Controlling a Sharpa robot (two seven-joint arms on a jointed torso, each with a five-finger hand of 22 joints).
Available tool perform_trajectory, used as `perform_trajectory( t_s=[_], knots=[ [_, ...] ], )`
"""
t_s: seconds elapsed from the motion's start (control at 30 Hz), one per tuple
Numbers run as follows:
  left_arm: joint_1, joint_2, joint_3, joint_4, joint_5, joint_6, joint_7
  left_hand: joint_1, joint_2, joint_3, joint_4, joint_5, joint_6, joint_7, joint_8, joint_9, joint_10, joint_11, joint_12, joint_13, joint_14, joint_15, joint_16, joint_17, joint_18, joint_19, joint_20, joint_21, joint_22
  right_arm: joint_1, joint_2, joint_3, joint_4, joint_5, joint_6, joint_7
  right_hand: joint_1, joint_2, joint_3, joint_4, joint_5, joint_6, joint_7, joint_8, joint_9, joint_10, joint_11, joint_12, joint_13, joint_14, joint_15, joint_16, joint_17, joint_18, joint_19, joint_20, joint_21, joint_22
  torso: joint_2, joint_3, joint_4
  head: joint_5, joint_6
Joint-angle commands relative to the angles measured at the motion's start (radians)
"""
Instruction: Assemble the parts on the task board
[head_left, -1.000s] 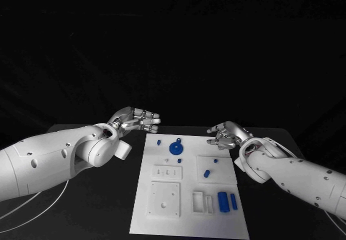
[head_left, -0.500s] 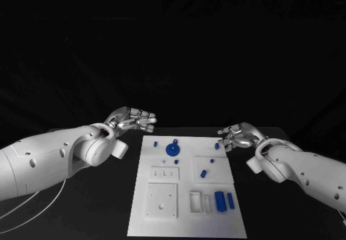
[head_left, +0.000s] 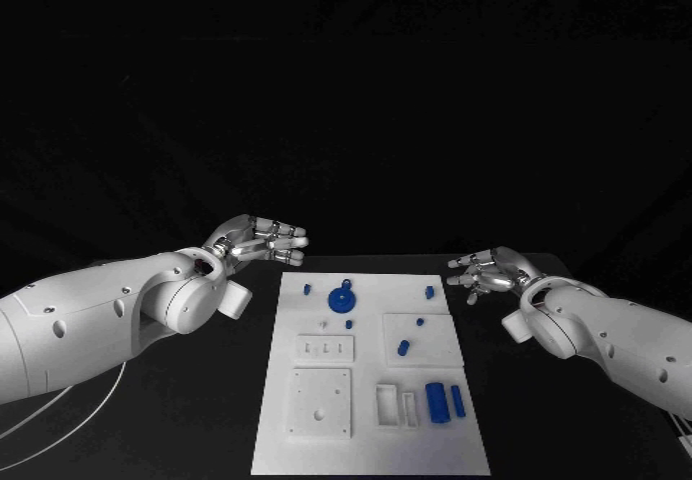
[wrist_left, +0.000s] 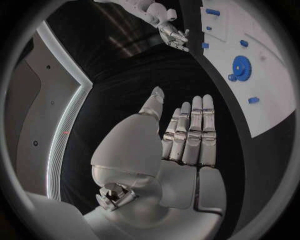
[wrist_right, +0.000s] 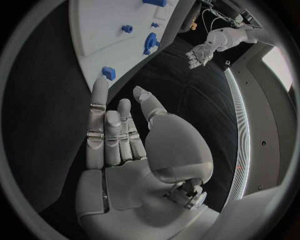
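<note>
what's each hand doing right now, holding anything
Left hand: open, holding nothing, off the task board's far left corner.
Right hand: open, holding nothing, beside the board's right edge.

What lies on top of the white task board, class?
On the task board lie small blue parts: a blue gear, two blue cylinders side by side, and scattered small blue pieces. White raised blocks also sit there. Whatever lies beneath the board is covered.
</note>
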Motion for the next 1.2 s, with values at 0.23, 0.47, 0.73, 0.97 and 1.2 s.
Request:
perform_trajectory(
  t_s=[0.23, 0.47, 0.73, 0.97, 1.2],
  knots=[
    [-0.001, 0.004, 0.001, -0.005, 0.002, 0.026, -0.001, -0.003, 0.01, 0.0, 0.001, 0.002, -0.001, 0.004, -0.002, -0.001, 0.004, 0.004, -0.004, 0.0, 0.001, 0.007, -0.003, 0.001, 0.01, 0.0, 0.004, -0.002, 0.0, 0.0, 0.008, 0.0, -0.024, 0.07, 0.049, 0.001, 0.017, -0.007, 0.05, -0.001, -0.021, -0.02, 0.014, 0.003, 0.001, 0.032, 0.034, -0.299, -0.305, -0.218, 0.042, -0.199, -0.187, -0.011, -0.11, 0.045, -0.147, -0.093, 0.0, -0.0025, 0.0003, -0.004, -0.004],
    [-0.003, 0.006, 0.001, -0.011, 0.002, 0.029, -0.003, -0.002, 0.012, 0.001, 0.001, 0.002, -0.001, 0.004, -0.002, -0.001, 0.005, 0.004, -0.004, 0.0, 0.0, 0.007, -0.003, 0.001, 0.01, 0.0, 0.004, -0.002, 0.0, -0.001, 0.007, -0.001, -0.031, 0.187, 0.11, -0.002, 0.06, -0.017, 0.13, -0.002, -0.051, -0.019, 0.006, 0.004, 0.001, 0.079, 0.043, -0.461, -0.487, -0.265, 0.046, -0.228, -0.254, -0.03, -0.172, 0.047, -0.162, -0.096, 0.0, -0.0029, -0.0012, -0.008, -0.005],
    [-0.005, 0.008, 0.001, -0.016, 0.002, 0.03, -0.003, -0.002, 0.014, 0.001, 0.001, 0.002, -0.002, 0.004, -0.002, -0.001, 0.005, 0.004, -0.004, 0.0, 0.0, 0.007, -0.003, 0.001, 0.01, 0.0, 0.004, -0.002, 0.0, -0.002, 0.004, -0.001, -0.035, 0.22, 0.133, -0.024, 0.058, -0.014, 0.122, -0.002, -0.07, -0.097, -0.015, 0.001, -0.002, 0.053, 0.049, -0.588, -0.612, -0.353, 0.064, -0.166, -0.217, -0.028, -0.206, 0.06, -0.161, -0.091, 0.0, -0.0018, 0.0001, -0.011, -0.006],
    [-0.006, 0.009, 0.001, -0.017, 0.002, 0.028, -0.005, -0.002, 0.014, 0.001, 0.001, 0.002, -0.002, 0.004, -0.002, -0.001, 0.005, 0.004, -0.004, 0.0, 0.0, 0.007, -0.003, 0.001, 0.01, 0.0, 0.004, -0.002, 0.0, -0.003, -0.001, -0.001, -0.031, 0.235, 0.125, -0.024, 0.072, -0.009, 0.157, -0.005, -0.101, -0.086, 0.003, 0.001, -0.001, 0.116, 0.058, -0.645, -0.614, -0.181, 0.033, -0.215, -0.328, -0.004, -0.144, 0.036, -0.107, -0.06, 0.0, -0.0017, -0.0001, -0.012, -0.004],
    [-0.006, 0.008, 0.001, -0.018, 0.001, 0.029, -0.006, -0.001, 0.016, 0.001, -0.001, 0.002, -0.001, 0.005, -0.002, -0.001, 0.005, 0.006, -0.004, 0.0, 0.001, 0.007, -0.003, 0.001, 0.01, 0.0, 0.004, -0.001, 0.0, -0.003, -0.002, -0.001, -0.037, 0.253, 0.091, 0.003, 0.015, -0.042, 0.294, 0.01, -0.099, 0.011, 0.021, 0.005, 0.002, 0.206, 0.054, -0.748, -0.615, 0.081, 0.009, -0.36, -0.536, 0.014, 0.025, 0.01, -0.129, -0.109, 0.0, -0.0025, 0.0007, -0.012, -0.004]
  ],
)
